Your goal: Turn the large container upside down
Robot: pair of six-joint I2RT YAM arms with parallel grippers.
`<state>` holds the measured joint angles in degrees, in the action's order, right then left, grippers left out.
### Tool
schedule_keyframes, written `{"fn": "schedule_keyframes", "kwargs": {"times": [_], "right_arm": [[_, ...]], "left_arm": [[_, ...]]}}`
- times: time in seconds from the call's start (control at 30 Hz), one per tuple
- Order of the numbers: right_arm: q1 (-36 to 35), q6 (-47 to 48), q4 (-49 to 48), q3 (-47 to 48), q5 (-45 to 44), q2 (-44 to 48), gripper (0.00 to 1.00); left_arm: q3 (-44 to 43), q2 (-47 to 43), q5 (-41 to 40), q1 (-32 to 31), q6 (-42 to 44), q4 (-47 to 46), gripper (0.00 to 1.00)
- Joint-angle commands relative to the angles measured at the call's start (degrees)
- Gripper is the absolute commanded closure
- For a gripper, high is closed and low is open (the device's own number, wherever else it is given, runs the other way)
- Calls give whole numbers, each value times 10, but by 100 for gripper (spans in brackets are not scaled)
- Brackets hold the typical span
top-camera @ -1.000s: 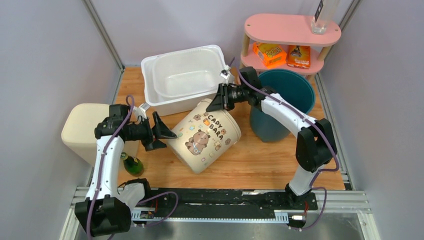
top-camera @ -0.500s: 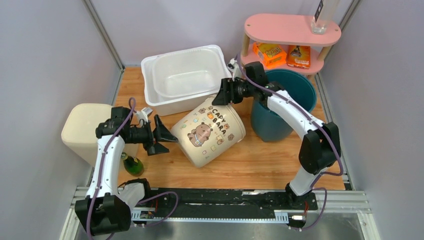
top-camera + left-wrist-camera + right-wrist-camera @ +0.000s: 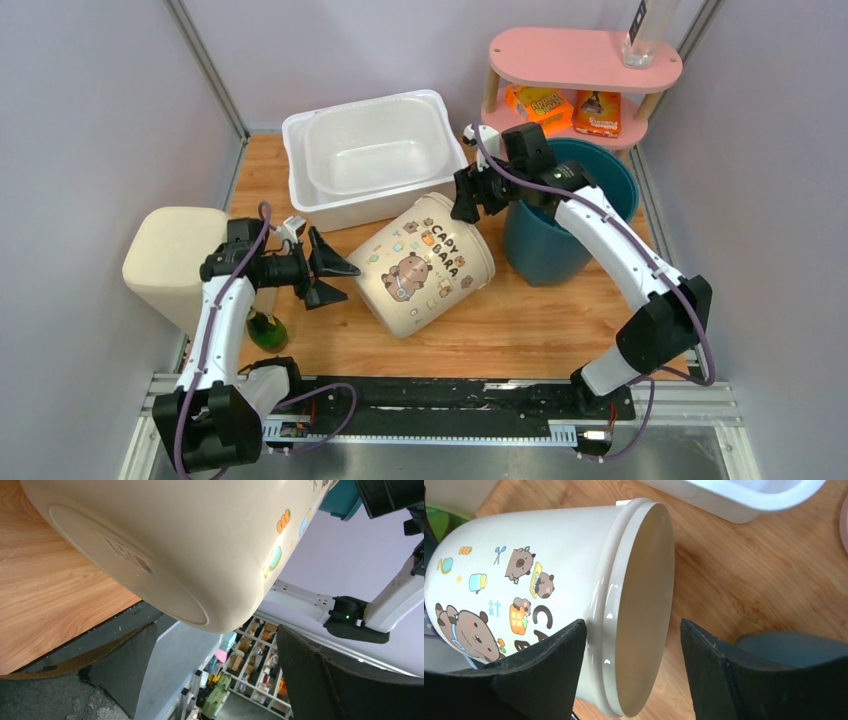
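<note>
Lying on its side near the middle of the tabletop, mouth toward the far right corner, the large container [image 3: 425, 265] has rolled slightly rightward within 1 second while the right gripper [image 3: 461, 197] drew back from its rim. With the left gripper [image 3: 340, 282] just beside its base, both sets of fingers are spread and hold nothing, so I judge the flip half done. "CAPY BARA" is printed on its side.

Worktop [image 3: 560, 310]: light wood grain, plank-patterned. Walls [image 3: 90, 100]: plain pale lilac panels enclosed three sides, with grey metal posts [image 3: 205, 65] at the rear corners. Pink two-tier shelf unit [image 3: 585, 50] stood far right. Lighting was even and diffuse.
</note>
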<state>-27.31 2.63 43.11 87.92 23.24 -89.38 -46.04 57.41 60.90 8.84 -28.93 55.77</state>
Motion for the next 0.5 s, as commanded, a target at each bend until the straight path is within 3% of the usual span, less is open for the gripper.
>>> {"fn": "schedule_keyframes", "kwargs": {"times": [0.0, 0.27, 0.47], "right_arm": [[-25, 56, 50, -18, -61, 40, 35], [-57, 50, 54, -67, -81, 48, 64], [-46, 39, 53, -86, -111, 27, 75]], "left_arm": [[10, -13, 29, 2, -30, -36, 0], [26, -7, 29, -13, -66, -99, 0], [-18, 5, 25, -16, -58, -102, 1]]}}
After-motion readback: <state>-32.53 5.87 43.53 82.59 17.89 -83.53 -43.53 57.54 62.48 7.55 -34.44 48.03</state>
